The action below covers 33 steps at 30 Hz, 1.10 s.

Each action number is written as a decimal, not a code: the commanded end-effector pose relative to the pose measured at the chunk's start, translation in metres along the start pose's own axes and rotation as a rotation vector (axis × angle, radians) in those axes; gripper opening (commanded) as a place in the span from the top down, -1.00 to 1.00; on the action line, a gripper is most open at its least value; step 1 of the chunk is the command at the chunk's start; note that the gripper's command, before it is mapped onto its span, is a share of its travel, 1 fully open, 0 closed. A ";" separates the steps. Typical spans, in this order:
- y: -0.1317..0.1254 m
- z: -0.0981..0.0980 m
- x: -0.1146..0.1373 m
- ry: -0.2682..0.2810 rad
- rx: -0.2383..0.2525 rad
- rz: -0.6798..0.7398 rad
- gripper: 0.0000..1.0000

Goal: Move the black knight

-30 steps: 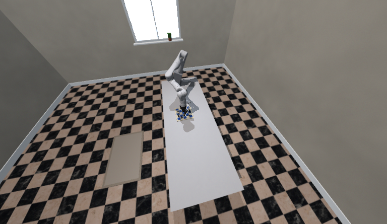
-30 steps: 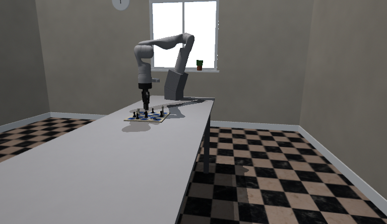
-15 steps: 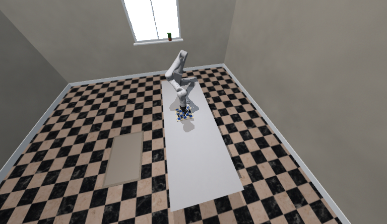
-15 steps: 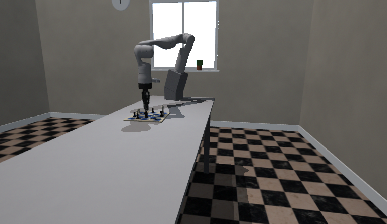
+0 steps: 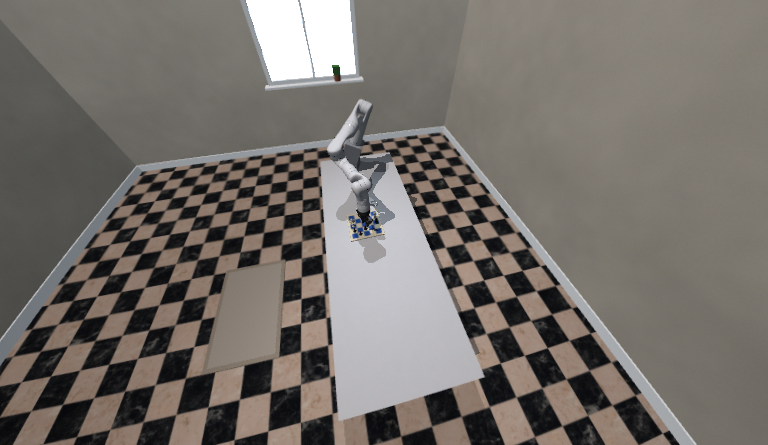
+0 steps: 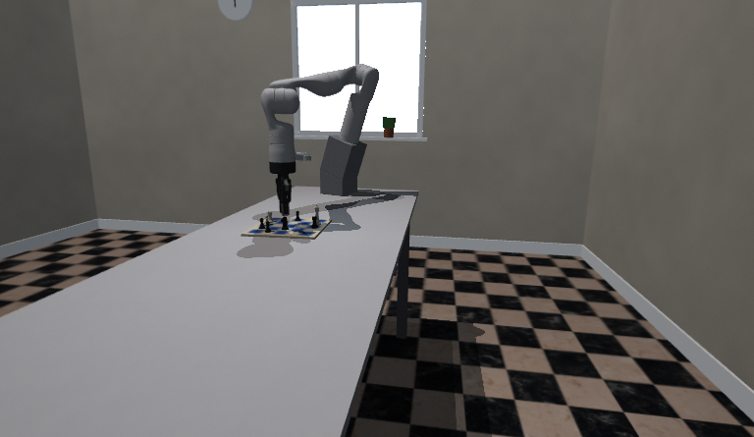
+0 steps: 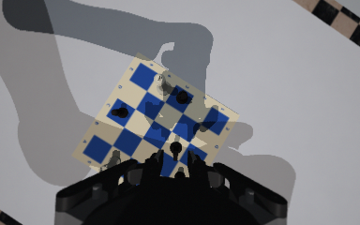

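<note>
A small blue-and-cream chessboard lies on the long grey table. Several black and white pieces stand upright on it. My gripper points straight down and hovers just above the board, its fingers partly open with nothing between them. One black piece stands right under the fingertips. Another dark piece shows between the fingers and is mostly hidden. The pieces are too small for me to tell which is the black knight.
Other black pieces and white pieces stand on nearby squares. The arm's base sits at the table's far end. The table's right edge drops to the checkered floor.
</note>
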<state>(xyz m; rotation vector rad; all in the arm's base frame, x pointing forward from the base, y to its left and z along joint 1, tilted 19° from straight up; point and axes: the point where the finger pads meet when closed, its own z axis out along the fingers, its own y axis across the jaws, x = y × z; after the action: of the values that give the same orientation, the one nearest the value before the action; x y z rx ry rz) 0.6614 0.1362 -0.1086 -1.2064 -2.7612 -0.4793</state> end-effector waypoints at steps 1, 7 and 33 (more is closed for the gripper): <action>0.001 -0.001 -0.001 -0.002 -0.002 0.000 0.27; 0.001 -0.001 -0.001 -0.002 -0.002 0.000 0.27; 0.001 0.018 -0.001 -0.002 -0.002 0.000 0.27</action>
<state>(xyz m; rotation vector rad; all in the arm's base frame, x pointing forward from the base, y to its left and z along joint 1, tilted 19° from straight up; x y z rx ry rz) 0.6639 0.1398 -0.1219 -1.2086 -2.7652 -0.4825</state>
